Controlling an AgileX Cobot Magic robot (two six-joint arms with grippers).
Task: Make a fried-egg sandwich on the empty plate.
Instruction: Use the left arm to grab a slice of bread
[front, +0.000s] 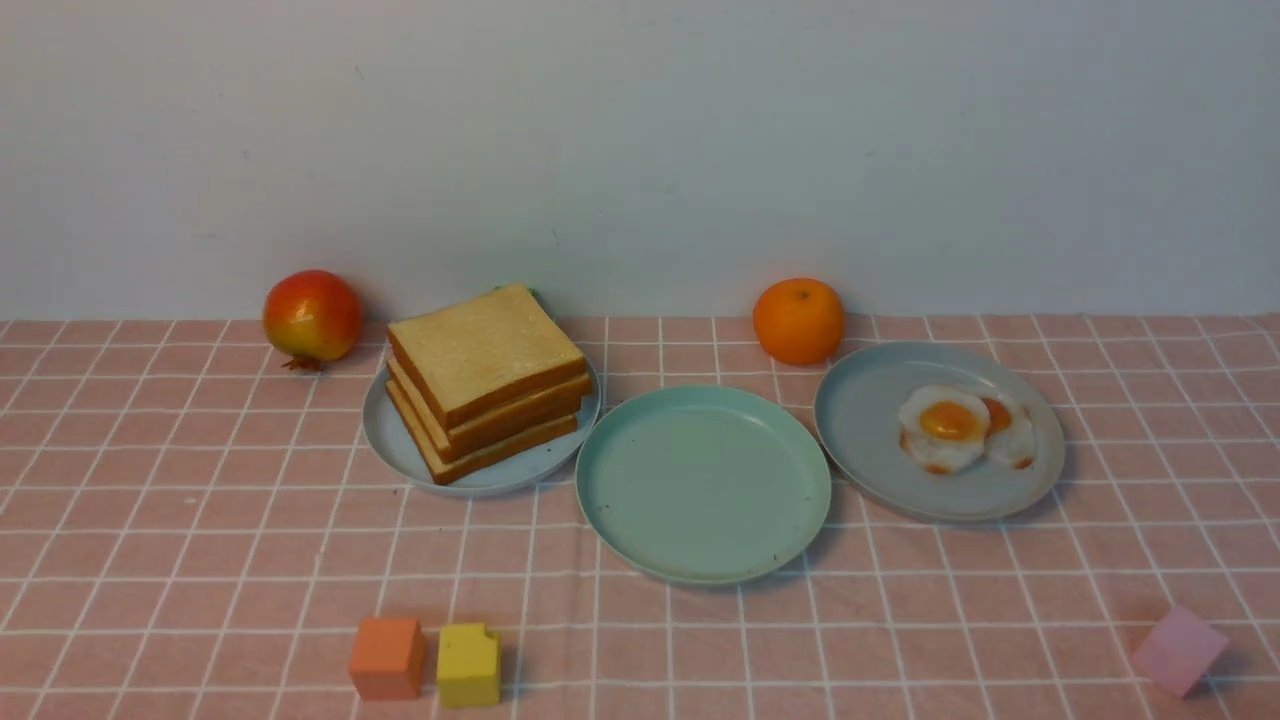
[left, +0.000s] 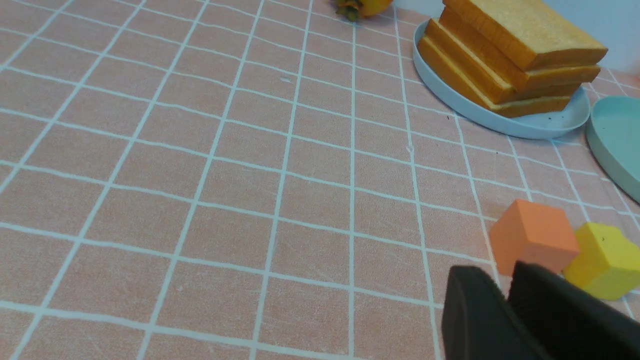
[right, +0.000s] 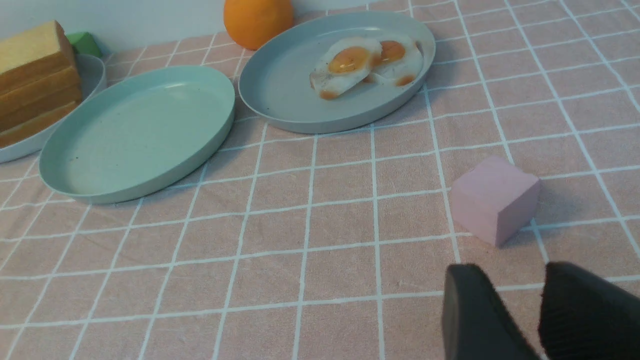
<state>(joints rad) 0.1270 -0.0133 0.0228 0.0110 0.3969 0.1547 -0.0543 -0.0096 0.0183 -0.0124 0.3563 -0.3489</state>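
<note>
Square tan bread slices (front: 487, 350) with brown crusts are piled unevenly on a pale blue plate (front: 400, 445). Two flat white fried eggs (front: 945, 425) with orange yolks are partly overlapped on a gray plate (front: 865, 405). The round green plate (front: 703, 485), empty and flat, is set between them.

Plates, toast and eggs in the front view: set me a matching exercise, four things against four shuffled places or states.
Things:
1. green plate
2. toast slices
3. fried eggs
4. orange fruit

Places or states:
A. overlapping, on the grey plate at the right
B. bare, between the two other plates
C. on the cloth by the wall, on no plate
D. stacked on the leftmost plate

Pairs: 1-B, 2-D, 3-A, 4-C
</note>
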